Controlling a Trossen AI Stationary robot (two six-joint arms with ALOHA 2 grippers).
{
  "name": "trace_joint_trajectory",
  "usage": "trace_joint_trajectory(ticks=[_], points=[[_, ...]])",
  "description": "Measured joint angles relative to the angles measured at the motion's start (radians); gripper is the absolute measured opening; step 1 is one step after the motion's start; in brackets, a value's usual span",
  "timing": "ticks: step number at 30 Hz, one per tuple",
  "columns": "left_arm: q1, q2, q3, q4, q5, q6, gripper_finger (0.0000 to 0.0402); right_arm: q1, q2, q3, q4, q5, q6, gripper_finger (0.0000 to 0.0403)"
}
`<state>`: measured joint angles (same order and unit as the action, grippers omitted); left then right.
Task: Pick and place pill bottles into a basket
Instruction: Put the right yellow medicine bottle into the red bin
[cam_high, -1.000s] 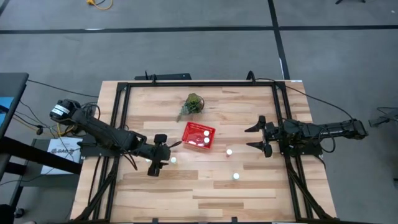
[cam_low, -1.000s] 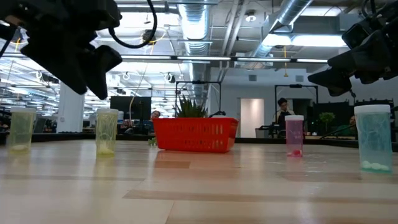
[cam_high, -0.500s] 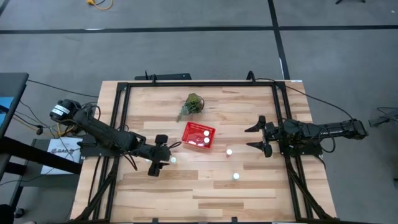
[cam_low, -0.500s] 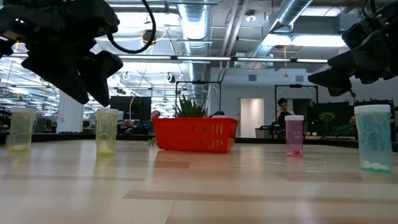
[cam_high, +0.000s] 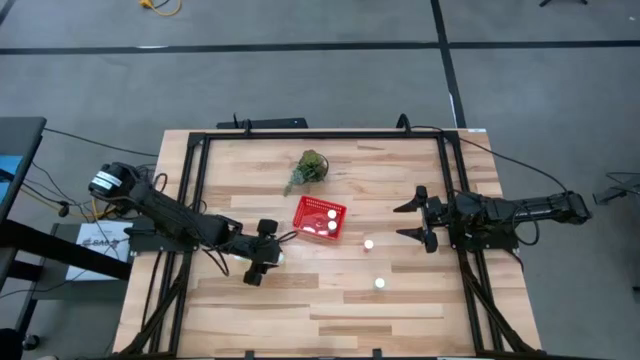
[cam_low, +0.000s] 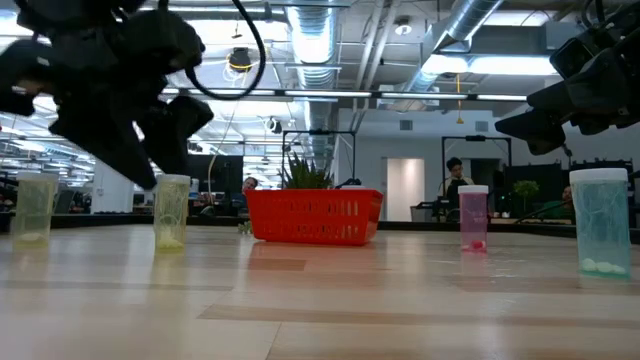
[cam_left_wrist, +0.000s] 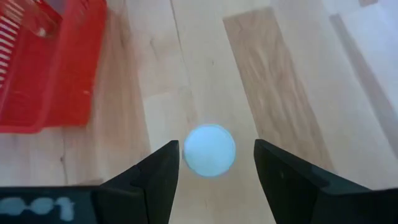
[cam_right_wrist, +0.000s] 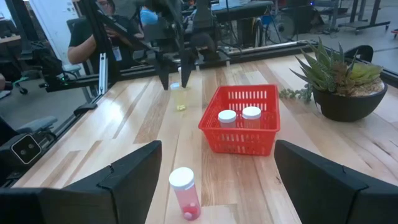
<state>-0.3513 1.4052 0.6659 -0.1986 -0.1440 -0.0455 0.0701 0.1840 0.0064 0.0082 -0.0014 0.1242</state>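
Note:
My left gripper (cam_high: 268, 254) is open and low over the table, left of the red basket (cam_high: 308, 212). A pill bottle with a white cap (cam_left_wrist: 209, 150) stands upright on the table between its fingers, which stand on either side without touching it. In the low view this yellowish bottle (cam_low: 171, 212) is just under the gripper. Two bottles (cam_right_wrist: 235, 116) stand inside the basket. A pink bottle (cam_high: 368, 243) and another bottle (cam_high: 379, 283) stand on the table right of the basket. My right gripper (cam_high: 412, 220) waits open at the table's right edge.
A potted green plant (cam_high: 310, 168) stands behind the basket. A further yellowish bottle (cam_low: 33, 208) stands at the far left of the low view. Black frame rails (cam_high: 195, 190) run along the table's edges. People sit in the room beyond the table (cam_right_wrist: 99, 31).
My left gripper has come down and moved a little toward the table's right edge, closing in on the yellowish bottle until its open fingers stand on either side of it. The bottle has stayed where it was.

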Motion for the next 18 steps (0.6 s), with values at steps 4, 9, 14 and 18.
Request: trace_joint_trajectory(ticks=[4,9,14,18], points=[[0.008,0.042,0.000,0.020,0.006,0.002,0.0199,0.000,0.000,0.000,0.000,0.000,0.000,0.0306],[0.010,0.053,0.000,0.057,0.006,0.033,0.0199,0.000,0.000,0.000,0.000,0.000,0.000,0.0306],[0.023,0.053,0.000,0.067,0.006,0.038,0.0198,0.000,0.000,0.000,0.000,0.000,0.000,0.0306],[0.033,0.053,0.000,0.063,0.006,0.039,0.0177,0.000,0.000,0.000,0.000,0.000,0.000,0.0306]])
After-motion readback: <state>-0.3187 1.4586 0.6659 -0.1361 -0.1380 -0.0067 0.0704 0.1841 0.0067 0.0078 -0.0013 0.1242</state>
